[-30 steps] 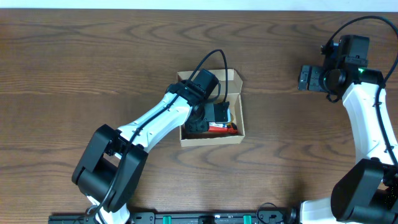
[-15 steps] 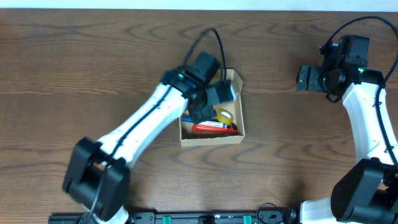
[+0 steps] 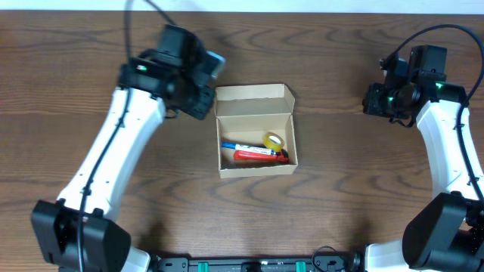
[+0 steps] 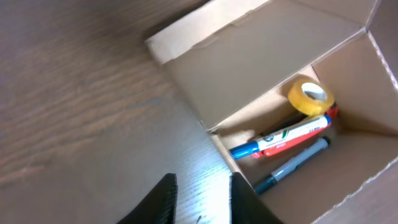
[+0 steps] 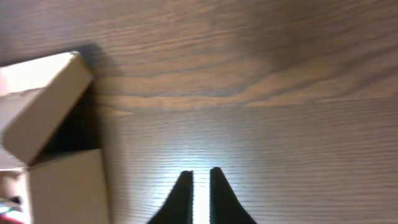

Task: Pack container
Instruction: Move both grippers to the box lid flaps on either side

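1. Black fingers of the left gripper (image 4: 202, 190) stand partly apart. Bare worktop (image 4: 74, 93) shows in the gap and nothing is held.
2. The left gripper hangs over the worktop near the far-left corner of the container (image 3: 255, 169), clear of the cardboard.
3. The right gripper (image 5: 201, 182) has its fingers drawn almost together, with only a thin slit of worktop between them. It holds nothing.
4. The right gripper is over the far right part of the worktop, well apart from the container. In the right wrist view the box shows only at the left edge.
5. The container is tan cardboard and sits about mid-worktop. Its lid flap (image 3: 253, 94) is open and turned back on the far side.
6. Contents:
   - A yellow tape roll (image 3: 274, 140) lies toward the right end.
   - A red marker (image 3: 257, 155) lies lengthwise just beside it.
   - A blue-capped pen (image 3: 236, 145) lies alongside the marker.
   - In the left wrist view a grey pen (image 4: 292, 165) lies next to these.
7. The worktop is dark brown wood with visible grain.
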{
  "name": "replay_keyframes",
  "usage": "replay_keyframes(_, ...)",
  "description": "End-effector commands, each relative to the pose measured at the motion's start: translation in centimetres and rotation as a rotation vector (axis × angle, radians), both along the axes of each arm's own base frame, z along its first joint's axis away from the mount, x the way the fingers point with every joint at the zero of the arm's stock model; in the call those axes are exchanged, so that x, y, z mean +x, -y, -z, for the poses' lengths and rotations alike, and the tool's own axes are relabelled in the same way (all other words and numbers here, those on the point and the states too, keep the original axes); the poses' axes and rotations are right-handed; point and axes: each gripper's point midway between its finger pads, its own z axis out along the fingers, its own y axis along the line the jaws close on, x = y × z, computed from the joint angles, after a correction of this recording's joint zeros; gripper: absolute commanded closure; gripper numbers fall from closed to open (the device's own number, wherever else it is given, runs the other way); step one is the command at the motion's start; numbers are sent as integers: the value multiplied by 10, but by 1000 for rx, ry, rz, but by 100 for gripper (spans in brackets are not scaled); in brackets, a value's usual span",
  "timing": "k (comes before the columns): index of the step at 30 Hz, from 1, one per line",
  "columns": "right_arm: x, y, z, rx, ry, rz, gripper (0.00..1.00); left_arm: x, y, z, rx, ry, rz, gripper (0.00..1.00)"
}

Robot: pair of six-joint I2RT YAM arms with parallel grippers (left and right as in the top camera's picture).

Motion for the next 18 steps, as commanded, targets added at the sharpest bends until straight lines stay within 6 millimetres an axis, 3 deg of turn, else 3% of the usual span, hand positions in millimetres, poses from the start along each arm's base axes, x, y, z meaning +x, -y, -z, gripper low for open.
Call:
replay_keyframes(1, 3, -21, -4, 92, 2, -17, 99, 1, -2, -9, -174, -74, -63, 88)
replay_keyframes(3, 3, -26, -3, 96, -4, -24, 99, 3, -9, -10, -230, -96, -85, 94)
replay_keyframes(10, 3, -54, 23, 185, -93, -42, 99, 12, -24, 2, -320, -159, -134, 94)
replay_keyframes(18, 2, -86, 72, 264, -224, -98, 99, 17, -20, 44, -435, -317, -129, 94)
